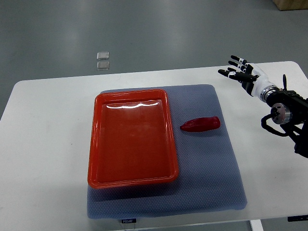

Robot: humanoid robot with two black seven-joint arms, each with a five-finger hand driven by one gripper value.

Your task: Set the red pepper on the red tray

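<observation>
A red pepper [201,125] lies on its side on the blue-grey mat [211,163], just right of the red tray [131,139]. The tray is empty and sits on the mat's left half. My right hand [239,71] comes in from the right edge and hovers over the white table beyond the mat's far right corner. Its fingers are spread and hold nothing. It is well up and to the right of the pepper, not touching it. The left arm does not show.
The white table [43,144] carries the mat. Two small clear squares [102,60] lie on the grey floor beyond the table's far edge. A cardboard box corner [291,4] shows at the top right.
</observation>
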